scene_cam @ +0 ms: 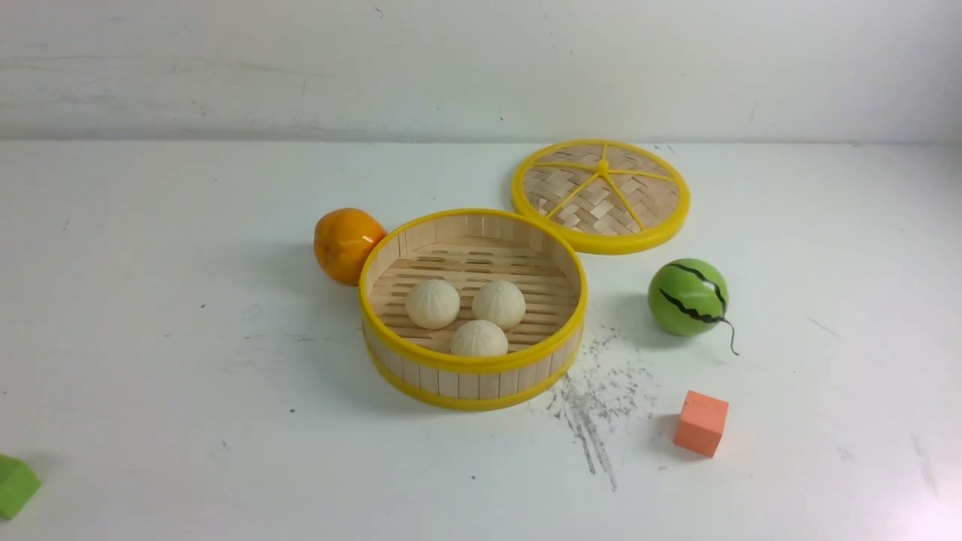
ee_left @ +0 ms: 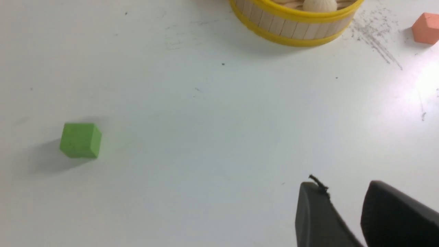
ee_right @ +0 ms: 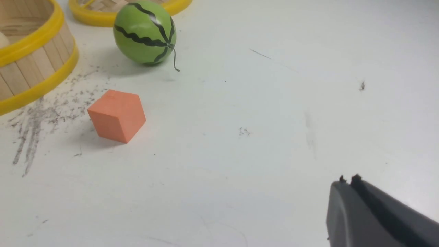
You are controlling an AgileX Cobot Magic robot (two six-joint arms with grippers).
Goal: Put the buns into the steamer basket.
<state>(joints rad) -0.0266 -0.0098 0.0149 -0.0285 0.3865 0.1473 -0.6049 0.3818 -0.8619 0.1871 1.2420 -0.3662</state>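
Three cream-white pleated buns lie on the slatted floor of the steamer basket [scene_cam: 472, 367] at the table's middle: one on the left [scene_cam: 433, 303], one on the right [scene_cam: 498, 304], one nearest the front [scene_cam: 479, 339]. The basket's front wall [ee_left: 295, 29] and one bun [ee_left: 319, 5] show in the left wrist view; its side [ee_right: 32, 68] shows in the right wrist view. My left gripper [ee_left: 343, 188] is open and empty above bare table, well short of the basket. My right gripper [ee_right: 348, 180] is shut and empty, away from the basket. Neither gripper shows in the front view.
The flat woven lid [scene_cam: 600, 194] lies behind the basket to the right. An orange [scene_cam: 346, 244] touches the basket's far left. A green striped melon ball [scene_cam: 688, 297] and an orange cube [scene_cam: 700, 422] are to the right. A green cube [scene_cam: 15, 487] sits front left.
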